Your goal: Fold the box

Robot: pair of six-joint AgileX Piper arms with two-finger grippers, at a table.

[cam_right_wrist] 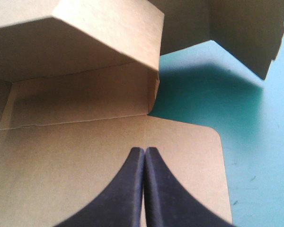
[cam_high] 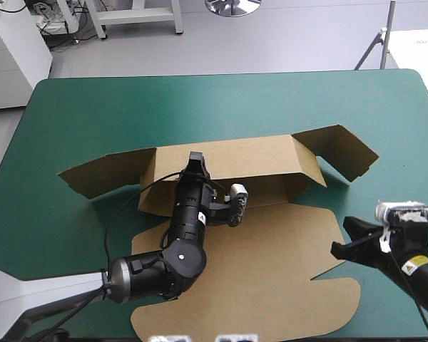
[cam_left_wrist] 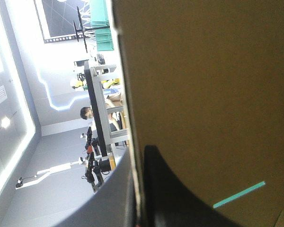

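L gripper: all but closed on the top edge of the box, at its rear wall. Wrist view shows the board edge running betw the 2 black fingers, one each side.
R gripper: fingers pressed together in one pointed arch, nothing betw them, grips nothing.
R gripper pos: raised at the box's right edge, tip well above the rounded flap, pointing in toward the rear wall.
Box pos: brown board, mid-table, reaching to the near edge. Most of the sheet lies flat on the teal-green cover.
Rear wall: raised off the flat sheet along its fold. L arm reaches across the sheet to it from near left.
Wing flaps: left wing and right wing splay out from the wall's ends.
Wall's right end: short end flap stands upright at the corner. Wall's upper panel leans out over the sheet, per R wrist view.
L wrist view: board face close up, fills most of it.
Near part of sheet: rounded corners, flat on the cover.
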